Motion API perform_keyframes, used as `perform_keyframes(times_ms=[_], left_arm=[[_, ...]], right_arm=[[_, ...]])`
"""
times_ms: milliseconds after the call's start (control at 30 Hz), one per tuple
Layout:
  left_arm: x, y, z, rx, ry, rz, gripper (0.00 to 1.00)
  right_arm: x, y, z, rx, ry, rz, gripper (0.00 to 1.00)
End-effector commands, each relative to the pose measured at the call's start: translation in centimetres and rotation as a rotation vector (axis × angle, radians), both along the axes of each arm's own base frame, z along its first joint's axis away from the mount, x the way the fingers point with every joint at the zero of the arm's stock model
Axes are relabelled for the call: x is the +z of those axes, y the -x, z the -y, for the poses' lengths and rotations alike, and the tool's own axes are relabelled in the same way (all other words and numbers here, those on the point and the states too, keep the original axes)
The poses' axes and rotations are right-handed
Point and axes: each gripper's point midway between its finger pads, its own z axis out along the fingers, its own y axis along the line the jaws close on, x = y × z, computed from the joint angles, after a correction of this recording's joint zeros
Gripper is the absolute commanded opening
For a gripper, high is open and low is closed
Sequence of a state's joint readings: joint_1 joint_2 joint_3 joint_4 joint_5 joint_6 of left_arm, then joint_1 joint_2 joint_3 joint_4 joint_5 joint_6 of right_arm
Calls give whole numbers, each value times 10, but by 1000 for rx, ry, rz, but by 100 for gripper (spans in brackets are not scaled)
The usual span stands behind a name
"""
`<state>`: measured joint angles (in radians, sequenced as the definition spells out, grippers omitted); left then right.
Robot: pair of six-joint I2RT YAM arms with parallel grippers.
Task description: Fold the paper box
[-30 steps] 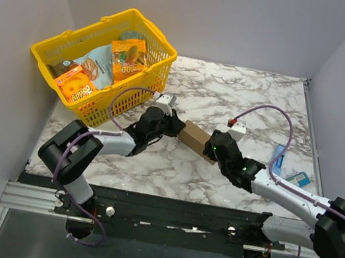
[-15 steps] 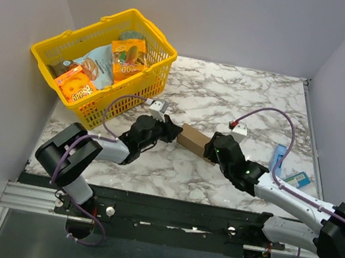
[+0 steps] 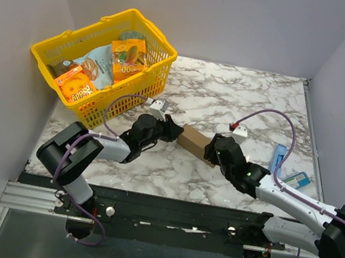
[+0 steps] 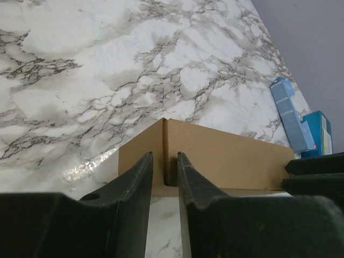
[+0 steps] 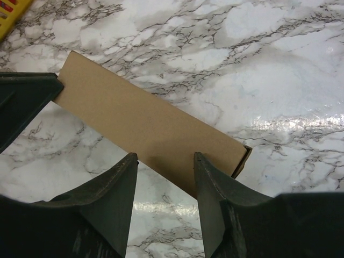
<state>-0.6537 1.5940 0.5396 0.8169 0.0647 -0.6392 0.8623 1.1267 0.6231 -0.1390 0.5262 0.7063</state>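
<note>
The paper box (image 3: 194,140) is a small closed brown cardboard box lying on the marble table between my arms. My left gripper (image 3: 174,131) is at its left end. In the left wrist view its jaws (image 4: 165,156) stand a narrow gap apart in front of the box's corner edge (image 4: 215,156) and hold nothing. My right gripper (image 3: 212,151) is at the box's right end. In the right wrist view it (image 5: 165,157) is open, with its fingertips over the near long edge of the box (image 5: 140,118). The right end flap looks slightly ajar.
A yellow basket (image 3: 152,72) with printed snack packs stands at the back left. Two small blue packets (image 3: 279,158) (image 3: 298,179) lie at the right side, and both also show in the left wrist view (image 4: 287,115). The table's right edge is close to them.
My left gripper has opened a little at the box's left end. The right gripper and the box have shifted only slightly.
</note>
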Motion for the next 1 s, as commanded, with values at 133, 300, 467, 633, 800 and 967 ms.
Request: perform_keyframes(times_ms=[133, 300, 467, 633, 800, 967], left_arm=[[-104, 85, -53, -70, -281, -330, 40], [-103, 95, -53, -96, -303, -325, 42], [-112, 102, -56, -98, -365, -364, 43], [-117, 107, -61, -86, -398, -387, 46], [-107, 102, -59, -84, -393, -359, 61], [-63, 85, -48, -93, -362, -259, 80]], right_arm=[[-32, 38, 6, 89, 58, -123, 54], [-30, 49, 0, 131, 74, -139, 54], [-30, 65, -3, 163, 80, -169, 54], [-13, 92, -24, 351, 35, -175, 66], [-2, 115, -32, 526, -3, -166, 74], [6, 70, -6, 390, 275, -48, 97]])
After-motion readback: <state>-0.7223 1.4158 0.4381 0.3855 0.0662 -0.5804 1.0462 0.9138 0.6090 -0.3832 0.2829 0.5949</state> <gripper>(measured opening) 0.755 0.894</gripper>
